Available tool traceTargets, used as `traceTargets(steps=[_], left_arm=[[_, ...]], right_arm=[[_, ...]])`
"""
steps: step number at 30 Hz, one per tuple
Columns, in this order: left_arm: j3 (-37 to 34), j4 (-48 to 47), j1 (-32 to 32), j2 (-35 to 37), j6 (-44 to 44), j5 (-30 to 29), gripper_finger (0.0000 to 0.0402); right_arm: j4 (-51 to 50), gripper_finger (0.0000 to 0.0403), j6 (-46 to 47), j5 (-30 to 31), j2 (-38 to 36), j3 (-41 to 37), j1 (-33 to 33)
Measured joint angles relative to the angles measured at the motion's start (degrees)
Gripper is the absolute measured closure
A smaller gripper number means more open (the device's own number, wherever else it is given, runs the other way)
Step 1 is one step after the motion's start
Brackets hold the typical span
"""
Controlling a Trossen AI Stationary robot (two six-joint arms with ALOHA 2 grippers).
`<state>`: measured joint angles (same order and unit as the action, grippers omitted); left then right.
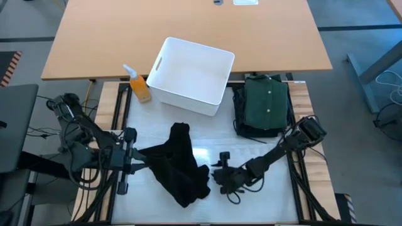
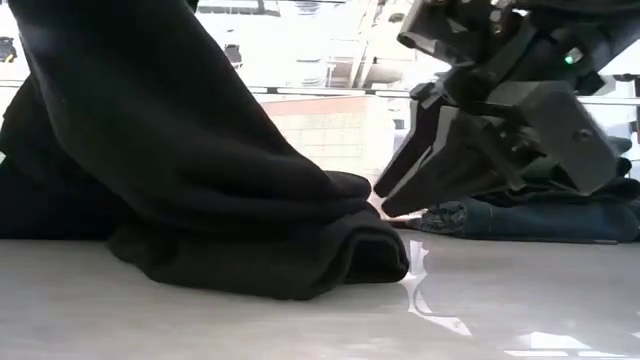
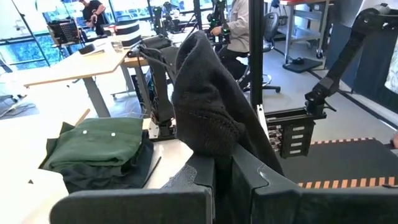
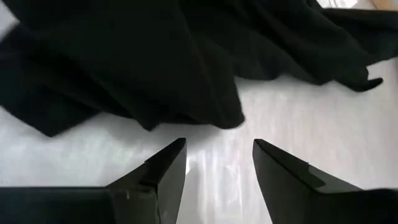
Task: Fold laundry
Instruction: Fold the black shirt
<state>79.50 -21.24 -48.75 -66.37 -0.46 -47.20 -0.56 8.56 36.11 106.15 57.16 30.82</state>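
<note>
White table surface (image 1: 270, 188) carries my work. At its far right I see a folded dark green buttoned shirt (image 1: 267, 100) stacked on dark clothing: I judge that part done. A crumpled black soft garment (image 1: 179, 166) lies mid-table, unfolded. My left gripper (image 1: 130, 154) is clamped on its edge; my right gripper (image 4: 214, 165) hovers just beside it, fingers spread wide, empty.
</note>
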Motion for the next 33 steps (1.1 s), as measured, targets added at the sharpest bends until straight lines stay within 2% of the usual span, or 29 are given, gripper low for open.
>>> traceTargets(steps=[2, 5, 8, 11, 15, 17, 20, 24, 28, 30, 33], left_arm=[[0.0, -0.2, 0.0, 0.0, -0.9, 0.0, 0.0401], [0.0, -1.0, 0.0, 0.0, -1.8, 0.0, 0.0401], [0.0, -1.6, 0.0, 0.0, -1.8, 0.0, 0.0401], [0.0, -1.8, 0.0, 0.0, -1.8, 0.0, 0.0401], [0.0, -1.8, 0.0, 0.0, -1.6, 0.0, 0.0401], [0.0, -1.2, 0.0, 0.0, -0.6, -0.1, 0.0401], [0.0, 2.7, 0.0, 0.2, 2.7, -0.1, 0.0401], [2.7, 9.2, -0.5, 1.0, 10.2, -0.2, 0.0401], [9.1, 10.5, -3.1, 1.2, 17.8, -1.2, 0.0401], [11.6, 10.2, -5.0, 1.2, 21.0, -4.3, 0.0401], [14.0, 10.2, -8.3, 1.2, 25.9, -13.1, 0.0401]], right_arm=[[0.5, 0.0191, -1.5, -1.2, 0.0, 0.0, -0.9], [3.3, 0.0193, -5.4, -6.6, 0.0, 0.0, -2.1], [7.5, 0.0209, -9.4, -7.9, 0.0, 0.0, -3.2], [8.9, 0.026, -11.5, -9.6, 0.0, 0.0, -4.5], [9.2, 0.0372, -11.7, -20.1, 0.0, 0.0, -6.6], [8.6, 0.0382, -11.2, -24.4, -0.7, 0.1, -7.2], [1.4, 0.0382, -10.7, -25.1, -5.3, 2.0, -6.3], [-17.4, 0.0382, -10.4, -20.5, -17.1, 8.7, -3.1], [-32.2, 0.0382, -10.1, -8.5, -28.8, 19.9, 4.0], [-35.1, 0.0382, -10.1, -0.1, -32.8, 26.0, 8.9], [-35.5, 0.0382, -11.4, 10.7, -36.4, 33.1, 15.9]])
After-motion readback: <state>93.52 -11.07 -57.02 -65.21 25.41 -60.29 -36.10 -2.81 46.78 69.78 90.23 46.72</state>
